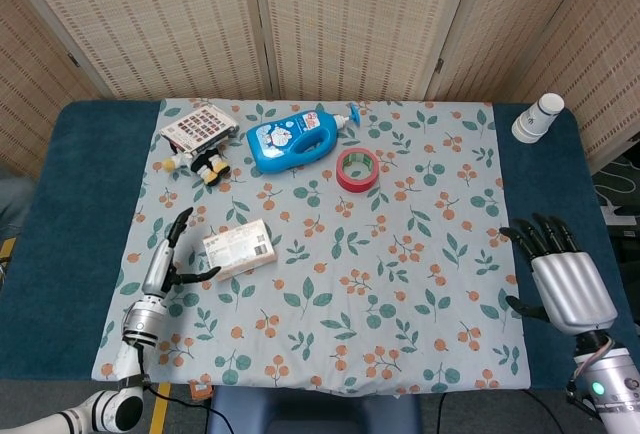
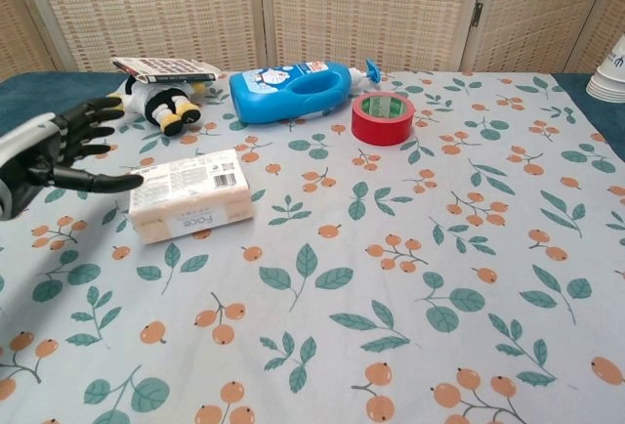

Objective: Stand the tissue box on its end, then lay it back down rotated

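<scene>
The tissue box (image 1: 239,248) is a pale soft pack with a barcode label, lying flat on the flowered cloth at the left; it shows closer in the chest view (image 2: 190,207). My left hand (image 1: 166,259) hovers just left of it with fingers spread, holding nothing; its thumb tip reaches toward the pack's left end in the chest view (image 2: 61,149). My right hand (image 1: 560,276) rests open over the blue table edge at the far right, well away from the box.
A blue bottle (image 1: 295,138) lies at the back middle, a red tape roll (image 1: 357,169) to its right. A penguin toy under a card pack (image 1: 198,129) sits back left. Stacked paper cups (image 1: 538,117) stand at the back right corner.
</scene>
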`<state>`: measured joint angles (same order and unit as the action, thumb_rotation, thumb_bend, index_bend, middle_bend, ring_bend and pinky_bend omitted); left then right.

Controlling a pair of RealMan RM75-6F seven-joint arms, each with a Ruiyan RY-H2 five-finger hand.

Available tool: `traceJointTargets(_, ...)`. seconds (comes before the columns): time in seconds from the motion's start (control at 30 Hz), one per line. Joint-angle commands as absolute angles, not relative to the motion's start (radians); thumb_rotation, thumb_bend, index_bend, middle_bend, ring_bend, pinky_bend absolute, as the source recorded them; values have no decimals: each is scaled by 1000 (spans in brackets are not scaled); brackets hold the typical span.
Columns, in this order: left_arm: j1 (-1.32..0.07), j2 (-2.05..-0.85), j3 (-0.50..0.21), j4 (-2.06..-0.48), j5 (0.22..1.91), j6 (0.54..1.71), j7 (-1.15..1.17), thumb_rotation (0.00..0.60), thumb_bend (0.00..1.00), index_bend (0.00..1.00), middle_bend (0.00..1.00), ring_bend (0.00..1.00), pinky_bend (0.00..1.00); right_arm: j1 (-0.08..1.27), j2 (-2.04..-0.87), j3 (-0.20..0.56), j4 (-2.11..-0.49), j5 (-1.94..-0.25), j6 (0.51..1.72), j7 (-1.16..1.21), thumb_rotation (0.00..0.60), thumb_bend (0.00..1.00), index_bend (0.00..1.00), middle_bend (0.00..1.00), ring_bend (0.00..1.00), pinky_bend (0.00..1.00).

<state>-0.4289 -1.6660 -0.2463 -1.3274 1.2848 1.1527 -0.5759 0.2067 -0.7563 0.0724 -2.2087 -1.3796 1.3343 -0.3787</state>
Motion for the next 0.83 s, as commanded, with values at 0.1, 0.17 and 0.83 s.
traceJointTargets(0.1, -396, -1452, -326, -1610, 1279, 1249, -405, 600, 140, 0, 0, 0, 98, 205, -751, 70, -2212, -1392, 1334, -370, 600, 115, 169, 107, 0, 66)
traceJointTargets(0.17, -391, -1382, -356, -1699, 1226, 1243, -333, 600, 236, 0, 19, 0, 110, 204, -750, 67, -2215, -1400, 1333, -370, 600, 115, 169, 107, 0, 66)
traceJointTargets(0.83, -460, -1067, -75, -1976, 973, 1255, 855, 600, 333, 0, 0, 0, 87, 133, -684, 17, -2264, -1550, 1398, -306, 600, 114, 170, 107, 0, 66)
